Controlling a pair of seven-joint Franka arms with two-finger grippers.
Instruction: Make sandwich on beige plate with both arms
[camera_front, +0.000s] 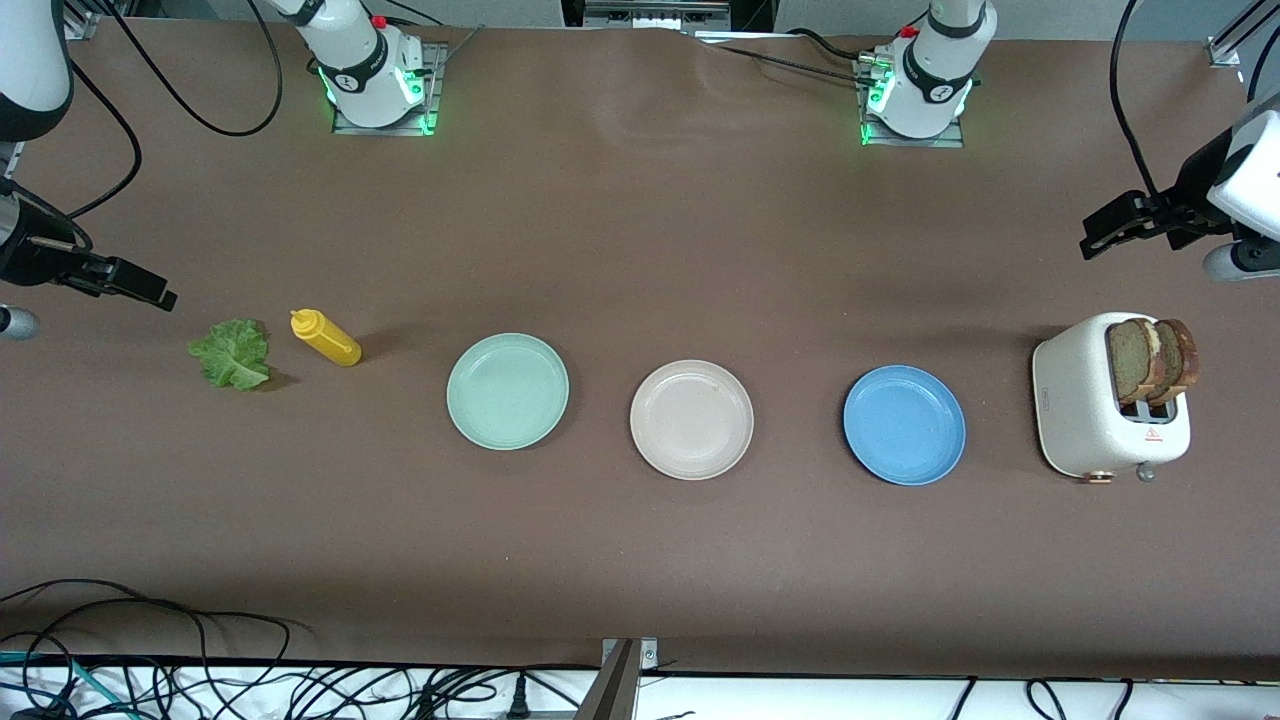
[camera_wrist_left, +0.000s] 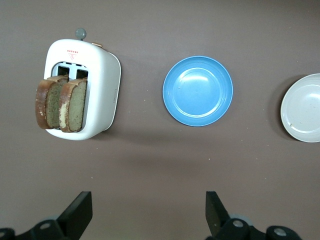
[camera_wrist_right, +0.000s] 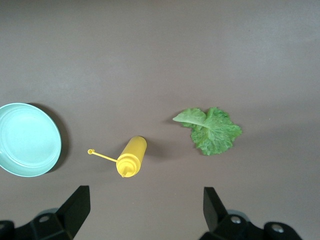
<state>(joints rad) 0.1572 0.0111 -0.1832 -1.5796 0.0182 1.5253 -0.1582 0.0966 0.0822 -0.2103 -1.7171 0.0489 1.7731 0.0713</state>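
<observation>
The left gripper (camera_front: 1095, 240) hangs at the right edge of the front view, over bare table above the toaster (camera_front: 1100, 405), fingers (camera_wrist_left: 80, 212) spread wide and empty. The right gripper (camera_front: 150, 290) hangs at the left edge of that view, above the lettuce leaf (camera_front: 232, 353), equally wide and empty.

Two bread slices (camera_front: 1150, 358) stand in the toaster slots. A small red warning triangle marks the toaster; its writing is too small to read.

The beige plate (camera_front: 691, 420) sits centre frame between the mint-green plate (camera_front: 507, 391) and blue plate (camera_front: 904, 425), apart from both, with open table all round. The yellow squeeze bottle (camera_front: 326, 338) lies beside the leaf.
</observation>
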